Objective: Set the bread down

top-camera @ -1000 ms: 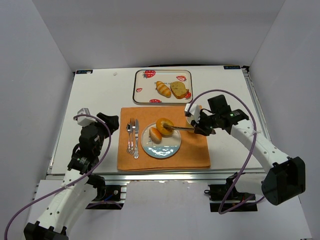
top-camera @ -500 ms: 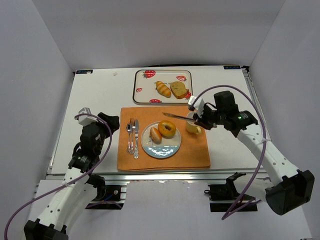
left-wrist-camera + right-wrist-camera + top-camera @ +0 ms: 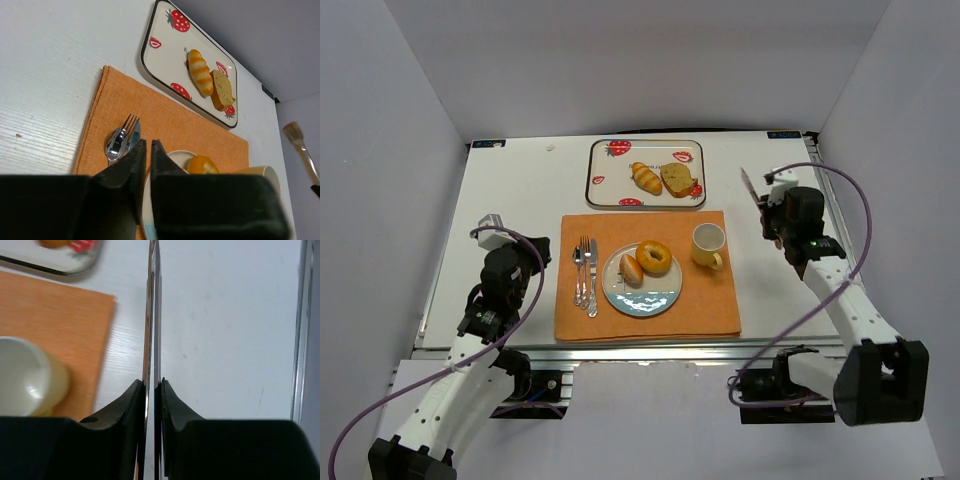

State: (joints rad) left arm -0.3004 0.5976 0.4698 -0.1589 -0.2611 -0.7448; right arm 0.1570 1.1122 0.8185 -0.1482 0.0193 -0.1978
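The bread lies on a white-and-blue plate point(image 3: 657, 296): the ring-shaped bagel point(image 3: 653, 257) at the back and the oval roll point(image 3: 631, 269) to its left, touching. My right gripper point(image 3: 770, 207) is over the bare table right of the cup, shut on metal tongs point(image 3: 749, 185) whose two blades run straight out between the fingers point(image 3: 152, 315). Nothing is in the tongs. My left gripper point(image 3: 536, 250) hovers left of the cutlery, shut and empty point(image 3: 148, 142). The left wrist view shows one golden piece of the bread point(image 3: 202, 164) past its fingertips.
An orange placemat point(image 3: 710, 300) holds the plate, a cream cup point(image 3: 707, 243), and a spoon, fork and knife point(image 3: 585, 275). A strawberry-print tray point(image 3: 610, 180) with two other baked pieces stands behind it. White walls enclose the table on three sides.
The tongs let go of the bagel on the plate beside the roll. My right arm then swung back and right, past the cup. My left gripper went from open to shut.
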